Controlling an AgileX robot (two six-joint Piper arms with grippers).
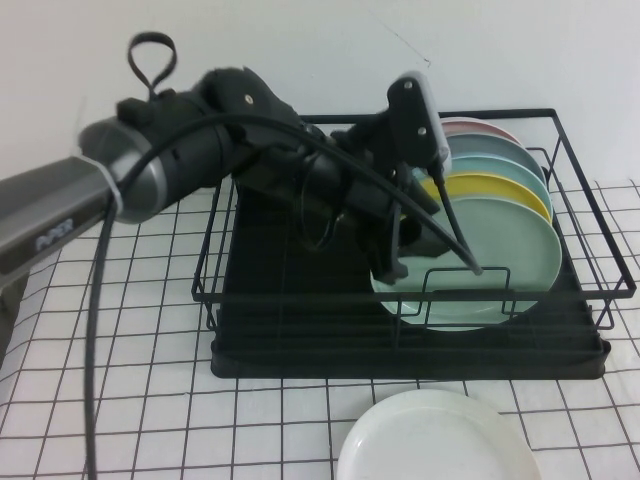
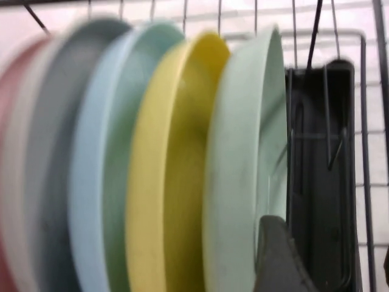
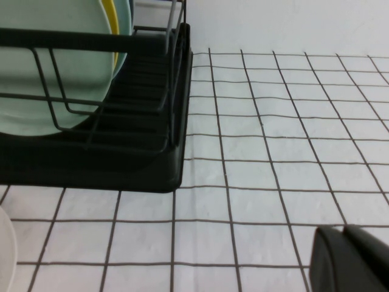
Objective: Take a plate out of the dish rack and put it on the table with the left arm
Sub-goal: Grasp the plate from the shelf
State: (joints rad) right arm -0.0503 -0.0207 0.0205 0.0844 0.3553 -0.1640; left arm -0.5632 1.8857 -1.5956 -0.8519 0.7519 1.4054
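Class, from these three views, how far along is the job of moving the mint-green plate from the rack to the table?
Done: the left claw has reached into the dish rack, at the front face of the mint-green plate.
In hand: closing on it; one finger shows beside the plate's rim, but a firm grip isn't visible.
Left: lifting the plate, which stands in its slot, onto the table.
The right claw sits low over the table, idle.

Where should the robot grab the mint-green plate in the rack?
Probably its top rim: the plate stands on edge at the front of the dish rack, yellow plate close behind. The left gripper is there; the right gripper sits low over the table.
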